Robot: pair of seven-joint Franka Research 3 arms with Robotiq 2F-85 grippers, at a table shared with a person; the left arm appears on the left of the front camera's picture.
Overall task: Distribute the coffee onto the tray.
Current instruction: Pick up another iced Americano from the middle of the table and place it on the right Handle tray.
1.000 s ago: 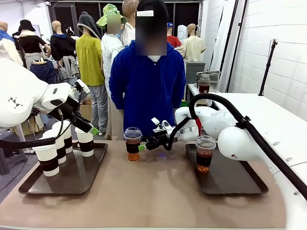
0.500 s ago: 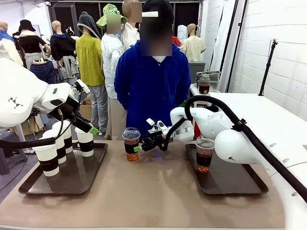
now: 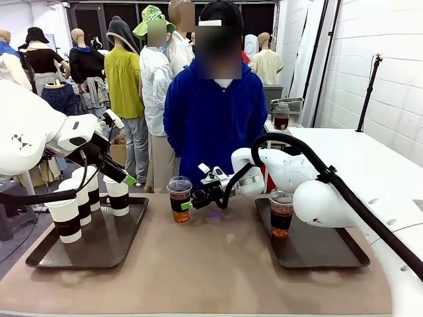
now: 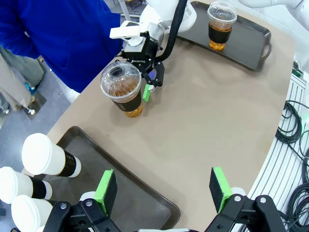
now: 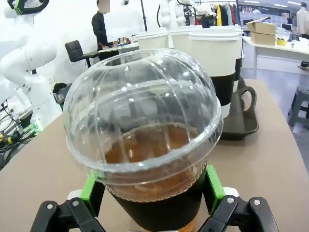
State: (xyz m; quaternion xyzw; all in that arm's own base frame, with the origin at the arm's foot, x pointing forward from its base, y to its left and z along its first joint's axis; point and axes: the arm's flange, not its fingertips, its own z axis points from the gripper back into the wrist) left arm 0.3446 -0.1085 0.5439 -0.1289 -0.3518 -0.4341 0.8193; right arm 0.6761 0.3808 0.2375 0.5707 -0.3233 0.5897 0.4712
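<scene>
As I compare with a second ago, the dome-lidded iced coffee (image 3: 180, 198) at mid-worktop has slid slightly toward my left, carried along with my right hand (image 3: 192, 198), so I judge it is only being nudged as the open hand moves in to grasp it. The cup sits between the green pads (image 5: 212, 186) with its sleeve touching or nearly touching them, the fingers spread wide around it. My left hand (image 4: 164, 186) hovers over the left tray's edge, pads apart and empty, beside the white paper cups (image 3: 82, 195).
</scene>
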